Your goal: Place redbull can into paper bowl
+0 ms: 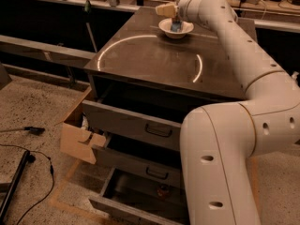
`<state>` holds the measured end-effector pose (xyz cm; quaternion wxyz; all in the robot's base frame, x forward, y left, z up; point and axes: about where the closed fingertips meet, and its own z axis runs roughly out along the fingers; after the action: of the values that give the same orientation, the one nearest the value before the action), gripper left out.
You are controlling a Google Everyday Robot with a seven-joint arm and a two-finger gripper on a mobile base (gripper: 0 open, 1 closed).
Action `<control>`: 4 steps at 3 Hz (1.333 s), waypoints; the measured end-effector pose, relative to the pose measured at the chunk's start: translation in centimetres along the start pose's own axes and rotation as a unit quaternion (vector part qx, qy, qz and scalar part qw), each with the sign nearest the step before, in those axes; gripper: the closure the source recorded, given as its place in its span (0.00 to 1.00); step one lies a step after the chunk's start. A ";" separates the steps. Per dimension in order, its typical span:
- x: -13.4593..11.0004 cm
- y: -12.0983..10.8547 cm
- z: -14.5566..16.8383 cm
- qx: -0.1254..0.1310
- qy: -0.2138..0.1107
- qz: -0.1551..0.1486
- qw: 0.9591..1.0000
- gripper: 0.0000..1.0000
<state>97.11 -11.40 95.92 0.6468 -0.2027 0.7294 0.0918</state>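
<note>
- The can stands upright inside the bowl, its blue side showing above the white rim, directly under the gripper.
- The gripper hangs over the bowl at the far end of a dark cabinet top. Its tan tip juts a little to the left of the can. Whether it has hold of the can, or how far open it is, cannot be told.
- The bowl sits on the cabinet top, just beyond a bright ring of reflected light that lies on the near side of the gripper.
- The white arm runs from the gripper back along the right edge of the cabinet, and its bulky lower links fill the foreground.
- Well below the gripper, on the cabinet's front, three drawers stand pulled out, each lower one farther than the one above.
- The top drawer is dark inside and its contents cannot be made out. The same goes for the middle drawer.
- The bottom drawer holds a small reddish object.
- A cardboard box with open flaps rests against the drawers' left side.
- A black cable trails across the speckled floor farther left.
</note>
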 end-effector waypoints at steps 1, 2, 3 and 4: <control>0.0 0.1 0.0 -0.001 0.000 0.000 1.000 0.00; 0.1 0.1 -0.4 -0.009 0.002 0.004 1.000 0.00; -0.8 -0.8 -3.2 -0.035 -0.008 0.011 0.999 0.00; -1.4 -1.6 -7.9 -0.075 -0.001 -0.003 0.997 0.00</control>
<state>90.66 -15.70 98.62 0.6310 -0.2533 0.7188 0.1446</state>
